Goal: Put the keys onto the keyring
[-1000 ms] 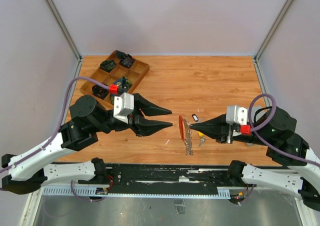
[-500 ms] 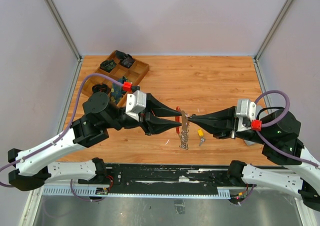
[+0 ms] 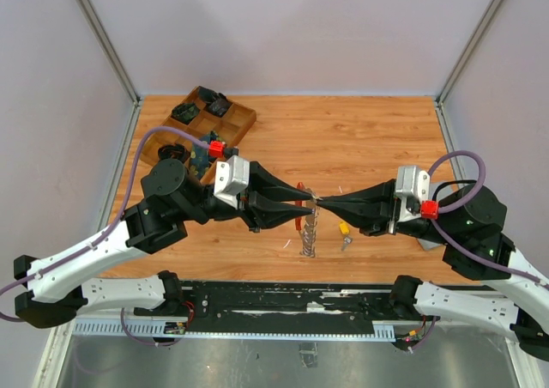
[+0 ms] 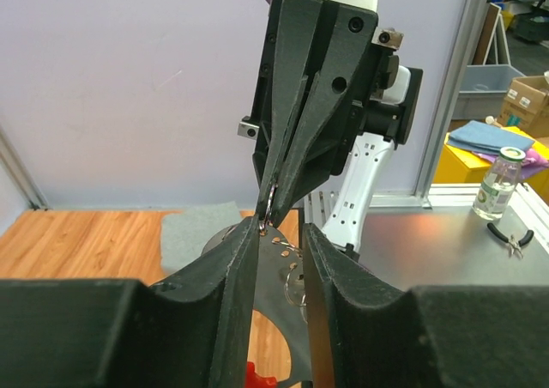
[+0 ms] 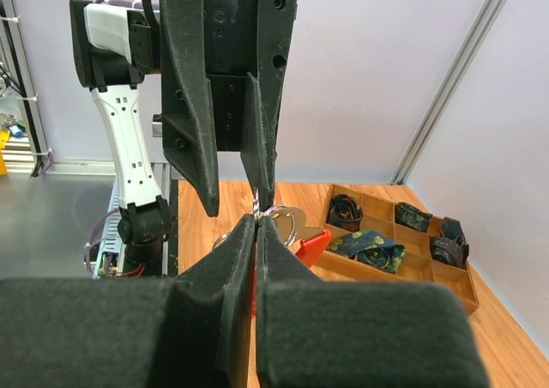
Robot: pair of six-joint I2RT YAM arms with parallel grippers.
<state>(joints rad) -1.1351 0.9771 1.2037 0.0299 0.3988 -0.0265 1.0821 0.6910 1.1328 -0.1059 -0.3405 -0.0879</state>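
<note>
The keyring (image 3: 311, 233) hangs above the table between the two arms, a glittery metal strip with a red plastic part (image 3: 298, 221). My right gripper (image 3: 319, 202) is shut on its wire ring (image 5: 273, 216) at the top. My left gripper (image 3: 309, 201) faces it from the left, open. Its jaws stand in front of the keyring's flat holed plate (image 4: 287, 272), with a gap still showing on the right. A yellow-headed key (image 3: 343, 228) and a small silver key (image 3: 346, 244) lie on the table under the right gripper.
A wooden compartment tray (image 3: 240, 124) with dark items sits at the back left, also seen in the right wrist view (image 5: 403, 272). A grey pad (image 4: 199, 232) lies on the table near the right arm's base.
My left arm has swung right until its fingers reach the keyring, and its jaws have narrowed. My right gripper has carried the keyring slightly left and up.
</note>
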